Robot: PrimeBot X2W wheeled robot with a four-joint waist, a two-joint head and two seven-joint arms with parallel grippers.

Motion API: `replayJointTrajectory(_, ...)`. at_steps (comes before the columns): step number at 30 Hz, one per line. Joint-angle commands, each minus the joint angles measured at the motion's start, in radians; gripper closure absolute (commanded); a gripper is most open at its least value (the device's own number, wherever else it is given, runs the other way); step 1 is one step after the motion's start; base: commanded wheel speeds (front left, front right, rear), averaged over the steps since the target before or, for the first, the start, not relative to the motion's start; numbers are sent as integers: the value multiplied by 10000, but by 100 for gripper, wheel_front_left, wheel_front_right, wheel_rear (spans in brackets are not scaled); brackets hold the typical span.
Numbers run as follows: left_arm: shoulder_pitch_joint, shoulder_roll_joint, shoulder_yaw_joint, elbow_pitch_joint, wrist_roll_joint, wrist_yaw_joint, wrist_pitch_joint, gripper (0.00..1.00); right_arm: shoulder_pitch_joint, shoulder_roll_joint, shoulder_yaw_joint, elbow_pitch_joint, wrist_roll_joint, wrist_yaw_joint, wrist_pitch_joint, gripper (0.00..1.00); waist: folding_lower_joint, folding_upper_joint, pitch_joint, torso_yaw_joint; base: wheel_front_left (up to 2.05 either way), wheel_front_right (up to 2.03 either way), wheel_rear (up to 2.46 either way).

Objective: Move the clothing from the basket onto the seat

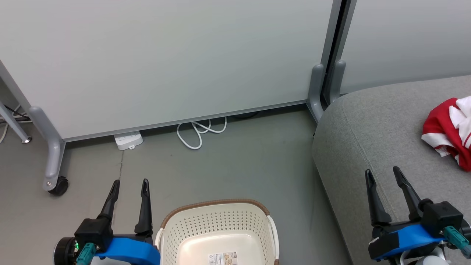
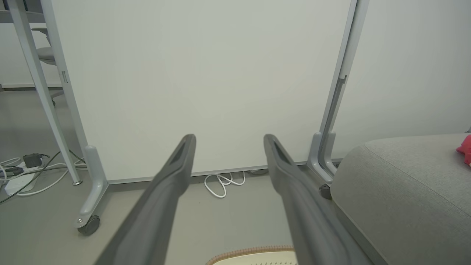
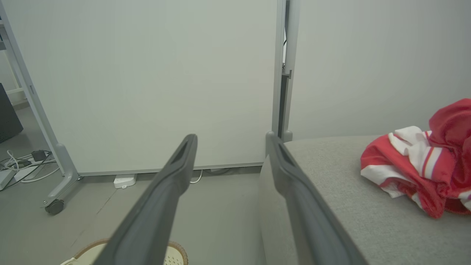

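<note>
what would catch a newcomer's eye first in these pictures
The bright red and white clothing stands out at once, heaped on the grey seat at the far right of the head view. Next comes the cream basket on the floor at bottom centre, with a label on its pale floor. The left gripper beside the basket and the right gripper over the seat's edge are both open and hold nothing.

Left gripper [image 1: 130, 184], right gripper [image 1: 382, 173]: jaws apart
</note>
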Motion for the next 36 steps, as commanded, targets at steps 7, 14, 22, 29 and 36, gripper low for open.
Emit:
replayJointTrajectory(7, 143, -34, 42, 238, 193, -90, -46, 0, 192, 93, 42, 145, 45, 1, -8, 0, 1, 0, -134, 68, 0, 0, 0)
replayJointTrajectory(14, 106, -31, 43, 359, 198, -58, 6, 100, 22, 81, 74, 208, 2, 0, 1, 100, 1, 0, -154, 108, 0, 0, 0)
replayJointTrajectory(22, 223, -42, 200, 727, -744, -63, 353, 100, 67, 147, -45, 576, 908, 0, 347, 100, 2, 0, -140, 106, 0, 0, 0)
replayJointTrajectory(29, 146, -42, 298, 605, -2120, -73, 665, 100, 48, 179, -96, 480, 2291, 0, 663, 100, 2, 0, -117, 103, 0, 0, 0)
replayJointTrajectory(36, 65, -42, 397, 506, -3378, -82, 956, 100, 16, 209, -152, 405, 3556, 0, 960, 100, 2, 0, -94, 99, 0, 0, 0)
